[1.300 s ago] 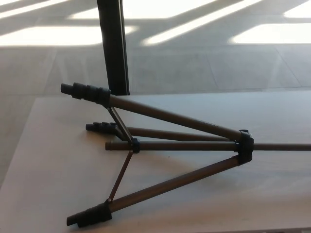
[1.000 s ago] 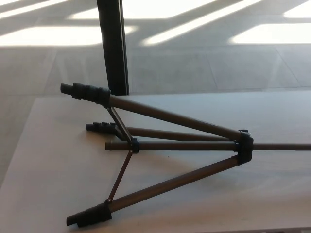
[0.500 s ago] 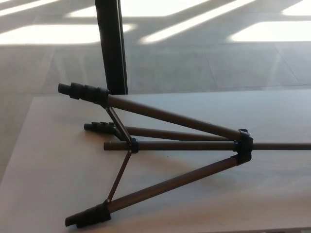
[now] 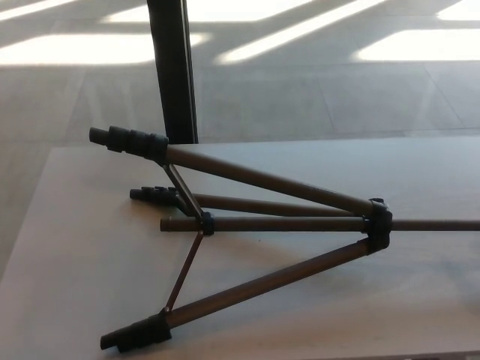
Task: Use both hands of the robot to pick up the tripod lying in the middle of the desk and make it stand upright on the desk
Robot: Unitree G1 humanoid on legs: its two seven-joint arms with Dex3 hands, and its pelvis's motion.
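A dark tripod (image 4: pixel 262 225) lies on its side on the pale desk (image 4: pixel 82 247), legs spread toward the left. Its black collar (image 4: pixel 377 223) joins the three legs at the right, and the centre column runs on past the right edge of the picture. One leg rises to a black foot (image 4: pixel 124 139) at upper left, a second foot (image 4: pixel 154 196) rests on the desk behind it, and the third foot (image 4: pixel 136 334) lies near the front edge. Thin braces meet at a small hub (image 4: pixel 205 223). Neither of my hands shows.
A black vertical post (image 4: pixel 174 67) stands on the floor just behind the desk's far edge. Sunlit patches cross the grey floor (image 4: pixel 315 82) beyond. The desk's left edge slants from upper left to lower left.
The whole picture has shifted slightly left and up, so the camera moved a little. The tripod lies as it did before.
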